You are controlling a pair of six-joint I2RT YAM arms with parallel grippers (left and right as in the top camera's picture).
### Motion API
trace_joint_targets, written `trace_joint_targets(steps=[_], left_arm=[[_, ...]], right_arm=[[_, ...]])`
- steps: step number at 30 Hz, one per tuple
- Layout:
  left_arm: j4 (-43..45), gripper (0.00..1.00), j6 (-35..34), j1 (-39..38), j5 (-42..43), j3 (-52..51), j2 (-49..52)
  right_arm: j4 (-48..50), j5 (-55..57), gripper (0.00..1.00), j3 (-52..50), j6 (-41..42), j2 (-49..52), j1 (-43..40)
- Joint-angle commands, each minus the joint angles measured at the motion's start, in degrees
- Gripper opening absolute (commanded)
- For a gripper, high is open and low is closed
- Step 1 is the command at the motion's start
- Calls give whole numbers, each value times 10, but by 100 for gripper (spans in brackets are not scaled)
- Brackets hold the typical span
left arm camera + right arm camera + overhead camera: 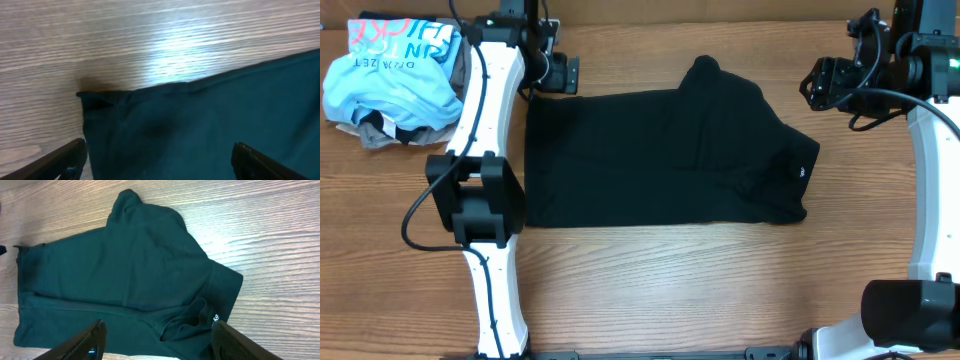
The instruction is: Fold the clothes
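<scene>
— Where is the black shirt (660, 160)?

— It lies flat on the desk (650, 290). It looks partly folded, with one sleeve (705, 70) poking out along its far edge. The left hand (160, 157) hangs over one corner (85, 96) of the shirt, fingers spread and holding nothing.

— And the right hand (157, 335)?

— Spread and empty too, above the shirt's logo (800, 170) end. Each hand should probably pinch its end squarely through every layer. Then they lift evenly and lay the cloth over without dragging in wrinkles.
</scene>
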Motion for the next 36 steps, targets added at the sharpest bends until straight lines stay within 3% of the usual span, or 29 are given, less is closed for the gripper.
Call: trace_joint_targets(steps=[1,5,16,30,33,36], left_arm=[[4,93,45,19,-9,22,6],[9,93,81,22,-24,22,32],[47,91,97,26,-60,22,90],[54,75,97,38,-64,22,143],[57,66,97,38,-58,22,153],[59,35,97,38,-58,22,154]], right_arm=[[4,-2,71,11,-12,4,3],[4,6,70,2,-14,5,3],[8,19,70,-16,-14,7,3],[42,17,60,-16,-9,8,4],[57,17,59,-16,-10,9,10],[85,17,52,-16,-10,14,16]])
